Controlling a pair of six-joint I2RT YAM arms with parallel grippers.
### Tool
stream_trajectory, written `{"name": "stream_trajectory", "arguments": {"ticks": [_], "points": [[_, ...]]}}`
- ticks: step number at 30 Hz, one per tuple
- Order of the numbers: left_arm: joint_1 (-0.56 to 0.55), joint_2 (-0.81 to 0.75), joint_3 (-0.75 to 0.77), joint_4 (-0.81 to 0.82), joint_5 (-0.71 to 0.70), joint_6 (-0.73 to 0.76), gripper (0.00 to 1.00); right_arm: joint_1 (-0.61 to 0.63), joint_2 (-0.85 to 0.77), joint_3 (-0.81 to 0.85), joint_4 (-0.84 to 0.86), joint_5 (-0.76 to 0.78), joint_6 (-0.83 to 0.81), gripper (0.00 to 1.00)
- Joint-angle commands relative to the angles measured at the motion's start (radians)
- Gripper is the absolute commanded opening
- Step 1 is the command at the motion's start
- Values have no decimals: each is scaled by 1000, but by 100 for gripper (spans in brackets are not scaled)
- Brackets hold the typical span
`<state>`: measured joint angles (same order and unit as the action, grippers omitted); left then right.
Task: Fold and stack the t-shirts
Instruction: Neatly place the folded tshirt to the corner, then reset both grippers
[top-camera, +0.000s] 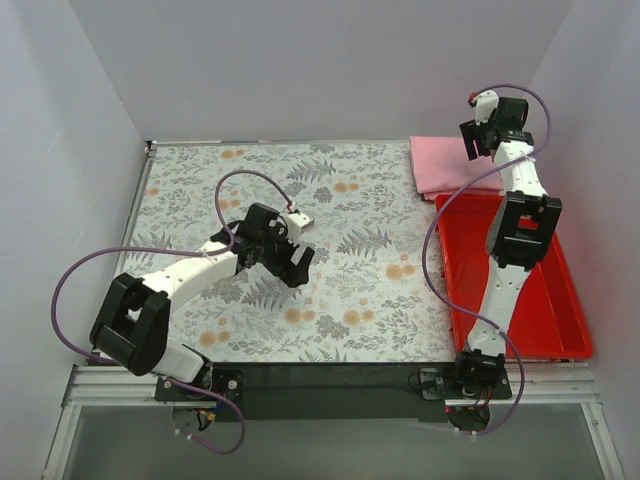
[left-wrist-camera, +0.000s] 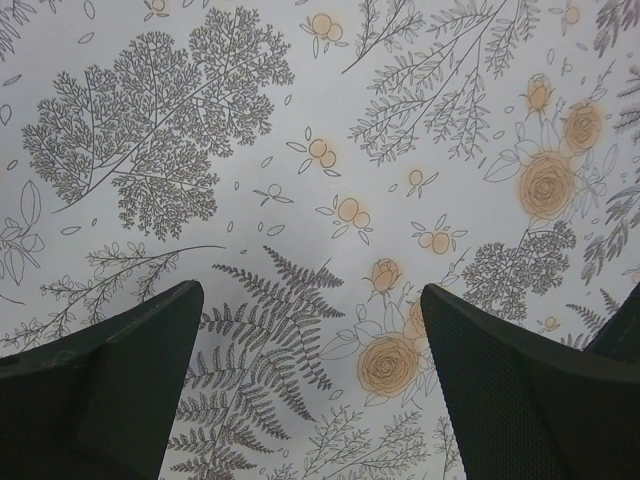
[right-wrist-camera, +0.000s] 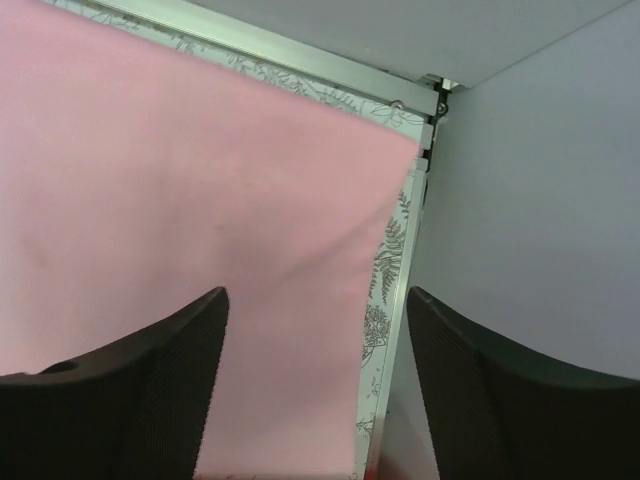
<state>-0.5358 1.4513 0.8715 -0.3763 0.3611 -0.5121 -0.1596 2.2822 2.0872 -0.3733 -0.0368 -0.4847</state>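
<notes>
Starting at the left, the left arm (top-camera: 185, 272) reaches from its base toward the table centre. The left gripper (top-camera: 298, 265) hangs over the floral cloth (top-camera: 370, 190) covering the table, left of centre. In the left wrist view, the left gripper (left-wrist-camera: 310, 300) points down at bare cloth (left-wrist-camera: 330, 130). Its two dark fingers (left-wrist-camera: 110, 390) stand wide apart, with only the printed fern and flower pattern between them. It holds nothing. It does not touch the cloth.

At the far right corner of the table lies the shirt (top-camera: 440, 165): pink, folded flat into a rough rectangle. Its near edge meets the far rim of the red bin (top-camera: 555, 300), which runs along the table's right side. Whether the shirt overlaps the rim cannot be told.

The right arm (top-camera: 500, 290) rises from its base in front of the bin and extends to the far corner. The right gripper (top-camera: 474, 146) hangs above the shirt's right part. In the right wrist view, the right gripper (right-wrist-camera: 315, 300) is spread wide and grips nothing. The shirt (right-wrist-camera: 180, 190) fills the left of that view, with a shallow crease near its right edge. Just beyond it runs the metal rail (right-wrist-camera: 300, 65), and the grey wall (right-wrist-camera: 540, 200) stands to the right. The fingertips do not touch the shirt.
</notes>
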Motion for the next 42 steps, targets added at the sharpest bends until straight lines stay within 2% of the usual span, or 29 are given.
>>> {"name": "stream_trajectory", "arguments": {"ticks": [1,5,8,12,15,19,21,25,28,30,34,37,42], "points": [[26,-9,70,-45,64,-37,90,-9,-39,36,68,72,-12,81],[92,-16,133,-65,200,-124,90,-9,-118,1,59,43,-8,86],[163,0,213,-102,290,-196,90,-6,-193,-19,-5,-79,23,92],[275,56,355,-180,370,-261,90,11,-282,-24,-120,-188,61,95],[409,104,471,-242,407,-301,90,28,-389,-64,-209,-268,110,98],[531,170,612,-349,389,-296,90,54,-513,-199,-317,-414,141,98],[621,182,624,-375,407,-281,90,74,-590,-317,-337,-460,153,99],[672,137,560,-412,360,-203,90,104,-742,-567,-332,-509,149,98],[674,39,434,-394,265,-134,90,130,-857,-748,-331,-534,141,98],[674,-14,332,-378,231,-103,90,152,-939,-876,-328,-545,126,99],[672,-139,221,-380,205,-69,90,195,-1062,-1053,-297,-517,107,98],[672,-215,161,-388,214,-54,90,207,-1141,-1130,-285,-497,106,98],[668,-269,133,-411,219,-40,90,210,-1219,-1164,-279,-497,121,98]]}}
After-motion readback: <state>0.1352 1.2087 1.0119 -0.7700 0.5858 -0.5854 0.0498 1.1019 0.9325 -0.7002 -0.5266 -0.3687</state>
